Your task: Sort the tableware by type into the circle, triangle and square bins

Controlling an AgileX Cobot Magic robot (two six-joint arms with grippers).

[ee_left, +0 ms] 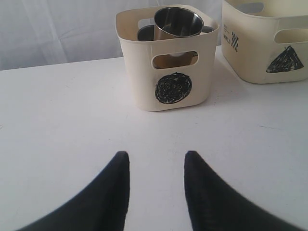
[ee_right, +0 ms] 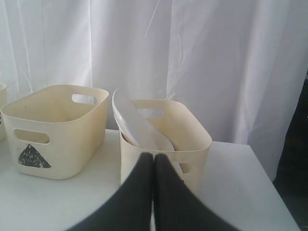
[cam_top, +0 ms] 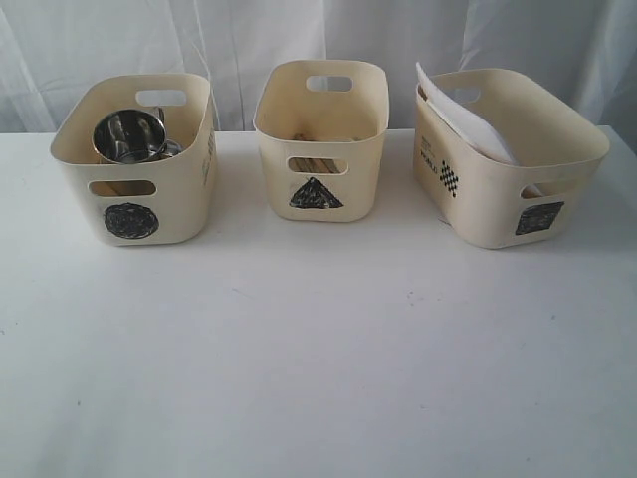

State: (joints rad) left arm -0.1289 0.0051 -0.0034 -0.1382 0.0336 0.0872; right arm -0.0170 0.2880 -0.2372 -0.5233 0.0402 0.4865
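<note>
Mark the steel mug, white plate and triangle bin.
steel mug [cam_top: 129, 139], exterior view, middle of its shiny body.
white plate [cam_top: 463, 119], exterior view, its tilted upper face.
triangle bin [cam_top: 368, 184], exterior view, bare front wall beside the mark.

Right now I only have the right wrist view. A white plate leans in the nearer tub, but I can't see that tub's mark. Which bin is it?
Observer: The exterior view shows a black square on its front, so it is the square bin.
Operator: The circle bin is outside my frame. Is anything in it?
Observer: Yes. The circle bin has a steel mug tilted on top of its contents, sticking up above the rim.
Operator: Is the left claw carrying anything?
Observer: No. The left claw is open with nothing between its fingers. It sits over the table in front of the circle bin.
</note>
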